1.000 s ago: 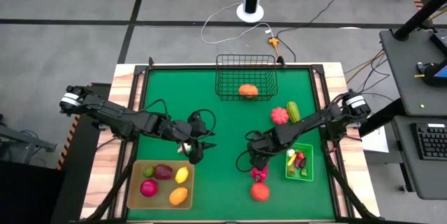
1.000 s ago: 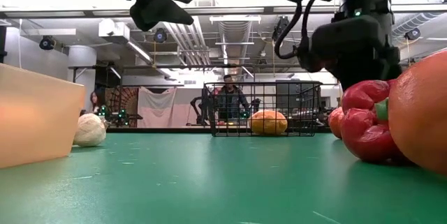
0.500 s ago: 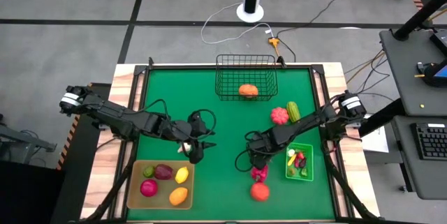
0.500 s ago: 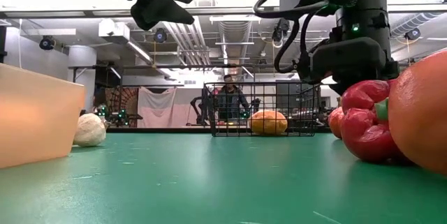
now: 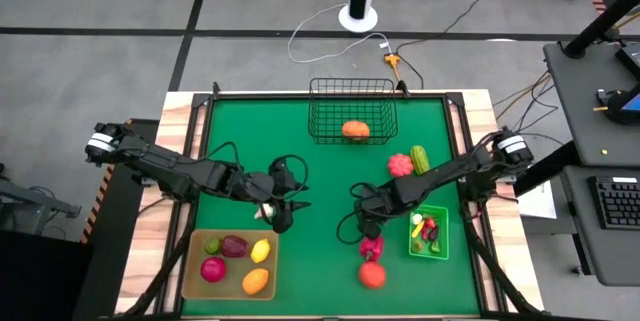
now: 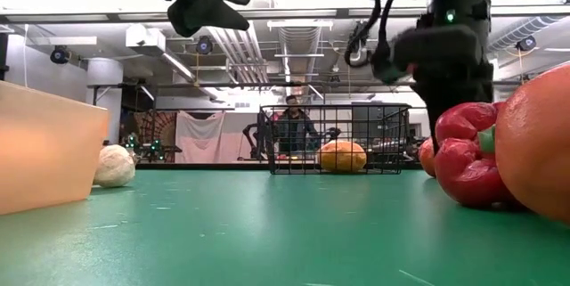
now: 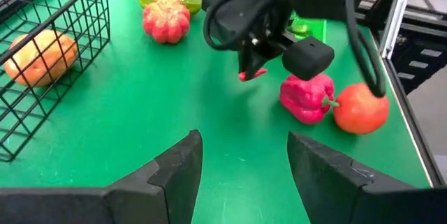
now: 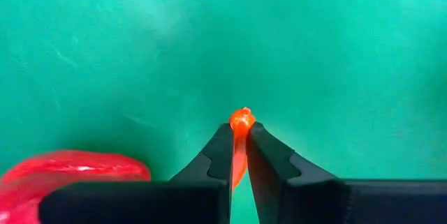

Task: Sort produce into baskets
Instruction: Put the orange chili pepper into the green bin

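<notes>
My right gripper [image 5: 371,229] points down at the green mat, just on the far side of a red pepper [image 5: 371,249], and is shut on a small red chilli [image 8: 241,123]. An orange-red tomato [image 5: 372,275] lies next to the pepper. My left gripper [image 7: 244,161] hangs open above the mat beside a white piece [image 5: 262,212], with nothing between its fingers. The tan tray [image 5: 195,279] holds several fruits. The green bin [image 5: 444,211] holds small pieces. An orange pumpkin [image 5: 354,129] lies in the black wire basket [image 5: 352,89]. My right gripper pinches the red chilli between its two fingertips [image 8: 222,147] from above, the fingers pointing down. The chilli's end [image 8: 242,118] sticks out just past the tips; the rest is hidden between the fingers. In the left wrist view the chilli [image 7: 253,75] hangs a little above the mat.
A pink-red pumpkin [image 5: 400,165] and a green cucumber [image 5: 420,159] lie on the mat to the far right. A wide stretch of bare mat [image 5: 320,186] separates the two arms. In the low view a person shows beyond the wire basket.
My right gripper has shut over the spot beside the red pepper and taken hold of the small chilli, turning a little about its own axis. The pepper and tomato lie where they were.
</notes>
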Motion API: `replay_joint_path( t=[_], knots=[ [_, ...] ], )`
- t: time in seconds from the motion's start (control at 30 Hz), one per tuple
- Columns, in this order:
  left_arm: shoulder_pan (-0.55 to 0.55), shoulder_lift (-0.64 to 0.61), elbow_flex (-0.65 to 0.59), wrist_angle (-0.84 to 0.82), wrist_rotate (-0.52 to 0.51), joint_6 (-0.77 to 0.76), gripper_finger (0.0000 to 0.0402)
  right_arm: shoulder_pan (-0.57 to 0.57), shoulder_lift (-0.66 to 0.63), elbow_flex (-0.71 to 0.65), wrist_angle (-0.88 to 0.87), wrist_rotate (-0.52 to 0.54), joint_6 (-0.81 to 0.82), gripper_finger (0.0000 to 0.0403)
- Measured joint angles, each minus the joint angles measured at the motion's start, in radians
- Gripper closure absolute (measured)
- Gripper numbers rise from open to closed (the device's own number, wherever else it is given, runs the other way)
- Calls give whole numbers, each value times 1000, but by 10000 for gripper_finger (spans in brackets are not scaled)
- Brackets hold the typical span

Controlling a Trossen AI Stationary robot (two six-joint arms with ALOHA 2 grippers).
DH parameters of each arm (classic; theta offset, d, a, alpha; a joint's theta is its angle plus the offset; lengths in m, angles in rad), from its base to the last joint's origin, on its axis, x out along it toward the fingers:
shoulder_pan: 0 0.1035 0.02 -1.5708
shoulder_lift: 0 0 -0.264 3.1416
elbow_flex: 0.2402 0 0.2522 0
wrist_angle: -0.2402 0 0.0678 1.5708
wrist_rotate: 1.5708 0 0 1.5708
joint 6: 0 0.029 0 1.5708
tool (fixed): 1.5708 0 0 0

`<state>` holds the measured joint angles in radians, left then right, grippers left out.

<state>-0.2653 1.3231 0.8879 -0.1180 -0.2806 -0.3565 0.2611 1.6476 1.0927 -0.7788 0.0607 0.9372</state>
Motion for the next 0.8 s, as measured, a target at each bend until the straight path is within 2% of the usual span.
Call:
replay_joint_path(
  t=[0.4,0.5,0.63,0.8],
  knots=[
    [-2,2,0,49,0,-2,209,34,-176,-2,31,295,-84,380],
    [-2,10,0,47,0,-20,209,43,-213,-2,34,329,-93,380],
    [-2,12,0,-1,2,-76,209,62,-273,-2,-17,299,-80,380],
    [-2,12,0,-97,12,-144,209,101,-351,-2,-157,121,8,380]
  ],
)
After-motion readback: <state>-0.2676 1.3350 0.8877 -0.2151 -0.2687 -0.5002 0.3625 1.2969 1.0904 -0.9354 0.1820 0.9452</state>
